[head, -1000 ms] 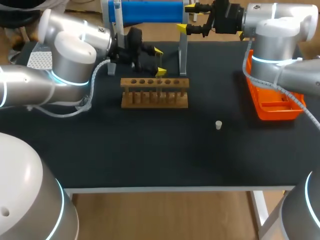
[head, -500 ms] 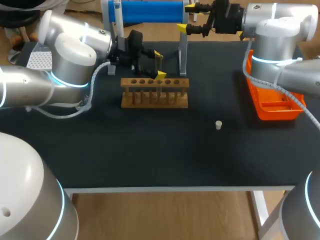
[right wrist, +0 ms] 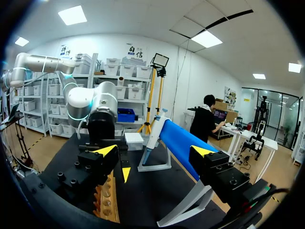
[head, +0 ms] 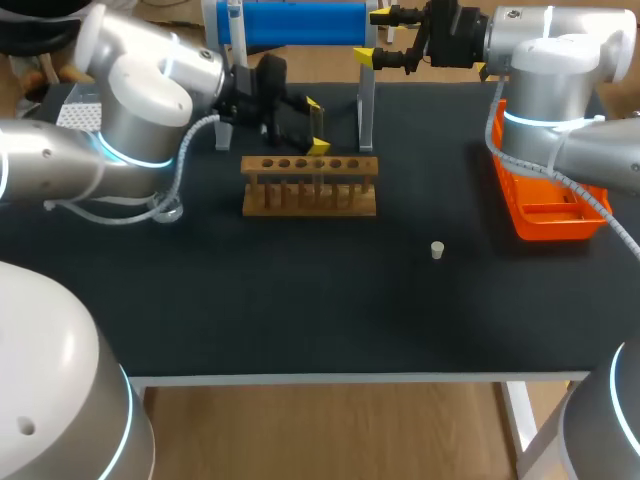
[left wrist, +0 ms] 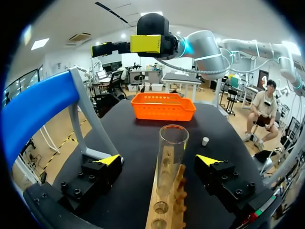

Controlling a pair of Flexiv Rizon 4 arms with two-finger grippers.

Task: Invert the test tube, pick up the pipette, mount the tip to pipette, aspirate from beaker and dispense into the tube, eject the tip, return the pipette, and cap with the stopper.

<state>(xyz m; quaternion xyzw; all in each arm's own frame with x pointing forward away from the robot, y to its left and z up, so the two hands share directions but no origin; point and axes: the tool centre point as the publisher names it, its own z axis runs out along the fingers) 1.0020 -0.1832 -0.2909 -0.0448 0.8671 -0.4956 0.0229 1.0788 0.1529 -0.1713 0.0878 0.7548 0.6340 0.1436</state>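
A clear test tube [left wrist: 169, 157] stands upright in the wooden rack [left wrist: 167, 210], its open mouth up. My left gripper [left wrist: 158, 160] is open, one yellow tip on each side of the tube, neither touching it. From above, the left gripper [head: 316, 125] hangs over the back of the rack [head: 310, 185]. The white stopper [head: 437, 250] lies on the black table, to the right of the rack. My right gripper [head: 373, 35] is open, held high by the blue pipette stand [head: 290, 22]. The pipette [right wrist: 151, 140] hangs on that stand, ahead of the right gripper [right wrist: 154, 151].
An orange tray [head: 545, 205] sits at the table's right edge, under my right arm. A small clear vessel [head: 168, 210] shows partly under my left arm's cable. The stand's grey foot [head: 366, 110] is just behind the rack.
My left gripper has barely moved and still straddles the test tube. The right arm, stopper and tray have not moved.
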